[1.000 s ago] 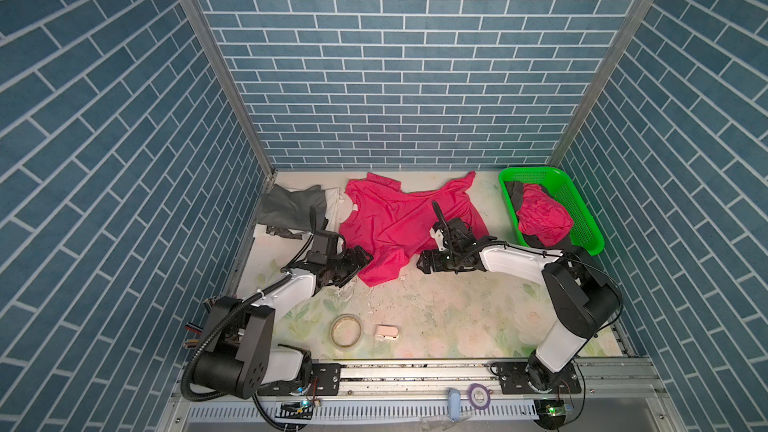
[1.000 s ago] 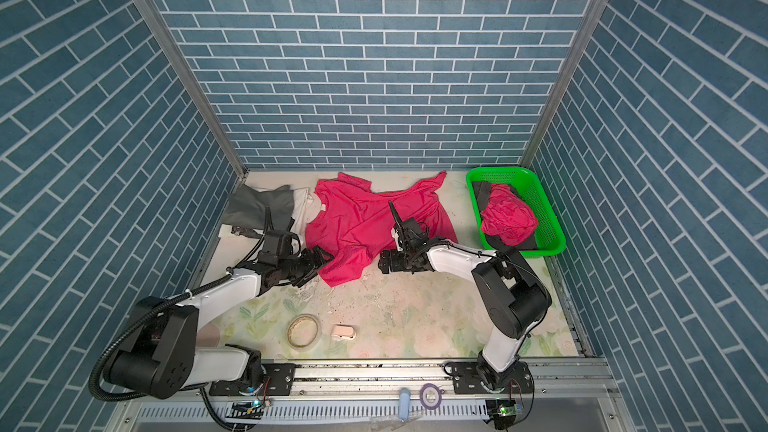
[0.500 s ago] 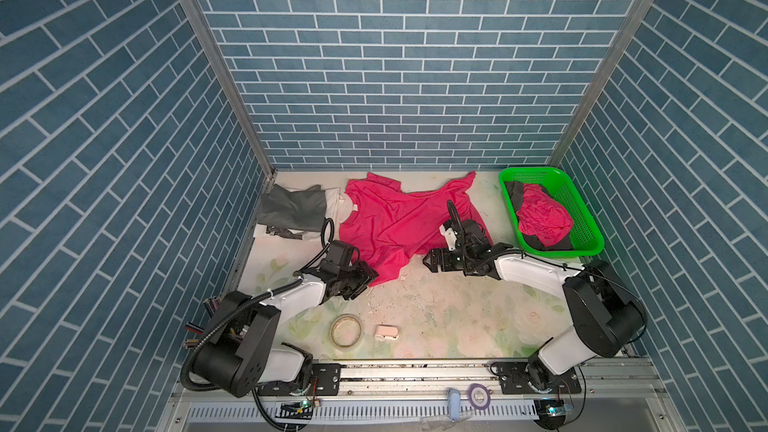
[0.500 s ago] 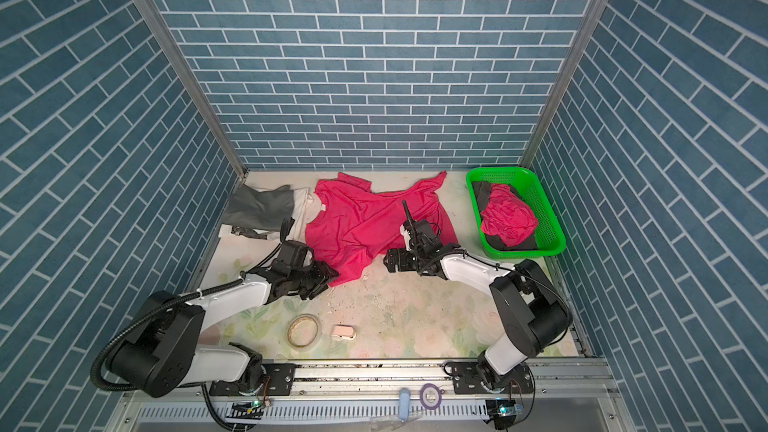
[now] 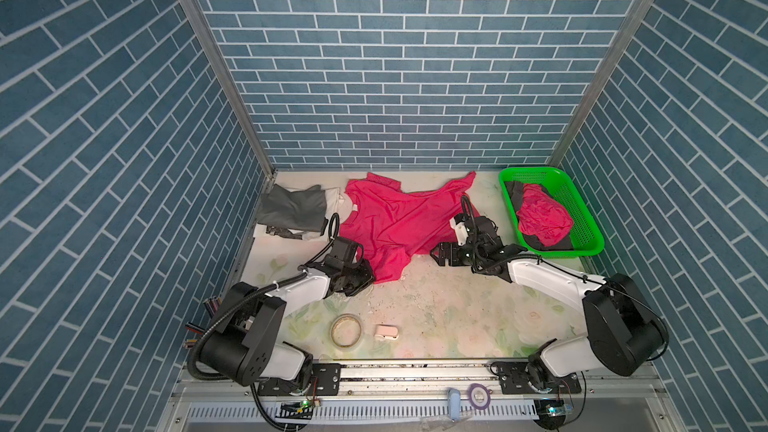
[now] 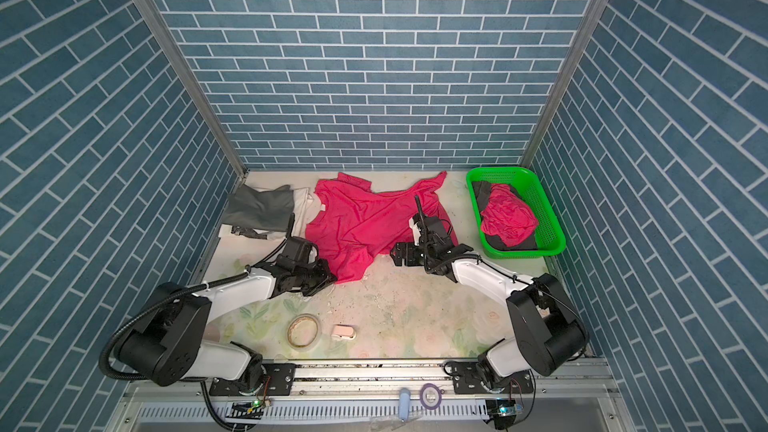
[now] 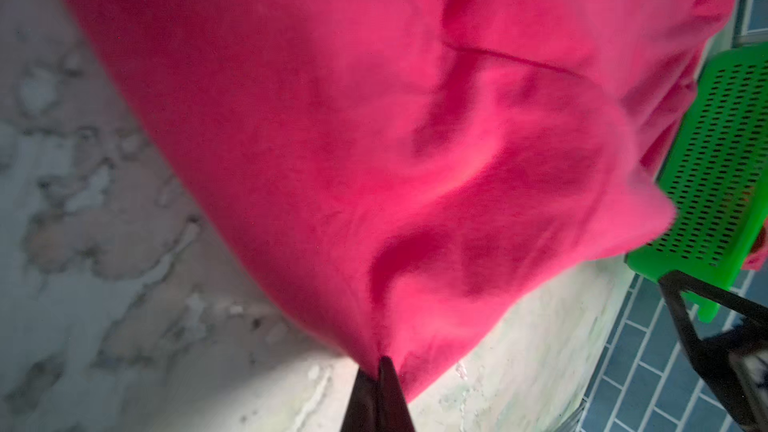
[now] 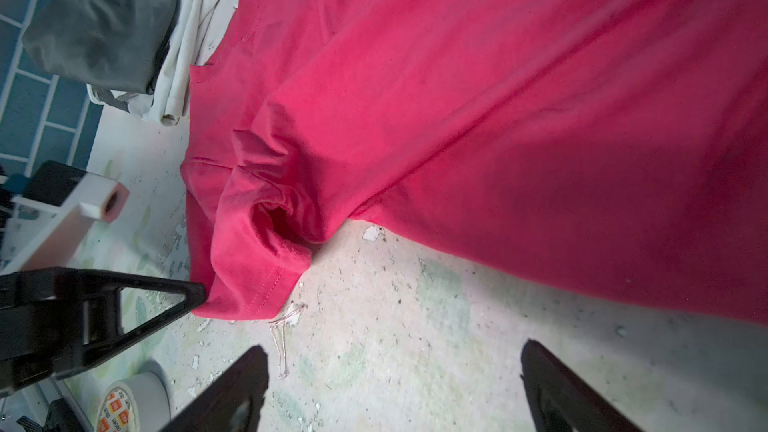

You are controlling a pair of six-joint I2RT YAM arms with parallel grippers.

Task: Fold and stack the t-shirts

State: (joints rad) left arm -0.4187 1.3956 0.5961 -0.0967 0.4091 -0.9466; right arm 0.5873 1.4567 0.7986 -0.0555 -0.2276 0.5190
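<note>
Left hand [image 7: 380,371] pinched shut on the near edge of the magenta t-shirt [image 5: 399,222], which lies spread mid-tabletop [image 5: 436,317]; right hand [image 8: 395,351] wide apart, empty, just beside the cloth.

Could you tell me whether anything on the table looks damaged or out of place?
The table covering is flaking, with pale chips scattered beside the spread pink t-shirt. A tape roll and a small white object lie loose near the front.
</note>
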